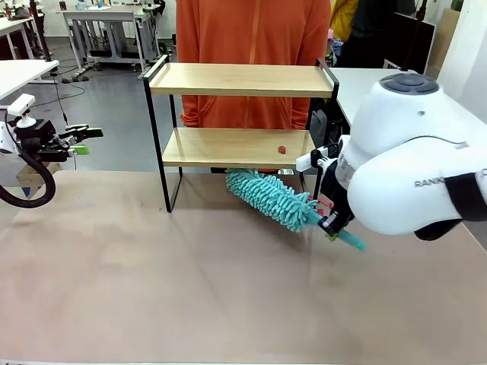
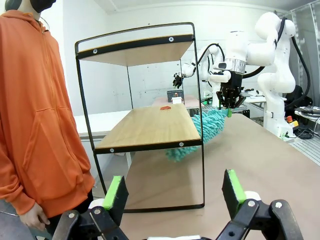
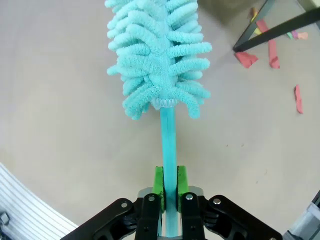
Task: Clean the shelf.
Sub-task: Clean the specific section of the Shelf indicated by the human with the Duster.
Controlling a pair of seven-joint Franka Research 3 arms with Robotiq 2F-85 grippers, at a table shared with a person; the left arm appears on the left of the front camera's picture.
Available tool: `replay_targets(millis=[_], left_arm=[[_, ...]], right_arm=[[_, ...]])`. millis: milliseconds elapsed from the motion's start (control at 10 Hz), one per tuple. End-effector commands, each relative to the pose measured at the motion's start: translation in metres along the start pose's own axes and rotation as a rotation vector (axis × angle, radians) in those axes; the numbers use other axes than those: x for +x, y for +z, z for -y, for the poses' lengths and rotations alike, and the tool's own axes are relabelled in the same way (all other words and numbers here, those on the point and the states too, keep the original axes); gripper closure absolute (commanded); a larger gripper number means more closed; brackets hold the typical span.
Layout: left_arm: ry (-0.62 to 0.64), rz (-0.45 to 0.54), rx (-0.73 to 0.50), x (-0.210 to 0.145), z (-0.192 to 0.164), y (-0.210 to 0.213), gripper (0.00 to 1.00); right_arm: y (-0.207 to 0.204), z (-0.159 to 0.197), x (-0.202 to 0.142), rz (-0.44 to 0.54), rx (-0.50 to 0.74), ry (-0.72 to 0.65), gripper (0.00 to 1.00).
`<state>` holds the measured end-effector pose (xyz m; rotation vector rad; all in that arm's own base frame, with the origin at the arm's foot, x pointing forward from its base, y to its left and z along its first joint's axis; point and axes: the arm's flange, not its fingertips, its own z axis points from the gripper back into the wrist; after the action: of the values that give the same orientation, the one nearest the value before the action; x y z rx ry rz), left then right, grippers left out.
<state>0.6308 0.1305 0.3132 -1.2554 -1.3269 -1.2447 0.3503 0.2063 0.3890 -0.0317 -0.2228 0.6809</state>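
The shelf (image 1: 242, 79) stands at the table's far middle, two light wooden boards in a black frame. A small red scrap (image 1: 281, 150) lies on its lower board (image 2: 150, 127). My right gripper (image 1: 332, 224) is shut on the teal handle of a fluffy duster (image 1: 270, 198), whose head lies low beside the shelf's right legs, under the lower board. In the right wrist view the green pads (image 3: 158, 182) pinch the handle and the duster head (image 3: 157, 55) points away. My left gripper (image 1: 84, 141) hovers open at the far left, apart from the shelf, with nothing between its fingers (image 2: 116, 192).
A person in an orange hoodie (image 1: 251, 46) stands behind the shelf. Red and coloured paper scraps (image 3: 247, 59) lie on the table by the shelf's black leg (image 3: 280, 27). Brown table surface (image 1: 190, 289) spreads wide in front of the shelf.
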Motion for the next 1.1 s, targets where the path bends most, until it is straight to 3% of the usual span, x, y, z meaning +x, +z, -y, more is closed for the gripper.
replay_targets(millis=[0,400,600,1000], left_arm=[[-0.006,0.004,-0.003,0.003,0.000,-0.001,0.00],[-0.006,0.004,-0.003,0.003,0.000,-0.001,0.00],[-0.006,0.004,-0.003,0.003,0.000,-0.001,0.00],[-0.006,0.004,-0.003,0.003,0.000,-0.001,0.00]], right_arm=[[0.024,0.004,-0.038,-0.028,0.064,0.076,0.87],[0.069,-0.020,-0.112,-0.111,0.051,0.212,0.87],[0.078,-0.014,-0.153,-0.186,0.076,0.222,0.87],[0.090,-0.033,-0.197,-0.250,0.076,0.250,0.87]])
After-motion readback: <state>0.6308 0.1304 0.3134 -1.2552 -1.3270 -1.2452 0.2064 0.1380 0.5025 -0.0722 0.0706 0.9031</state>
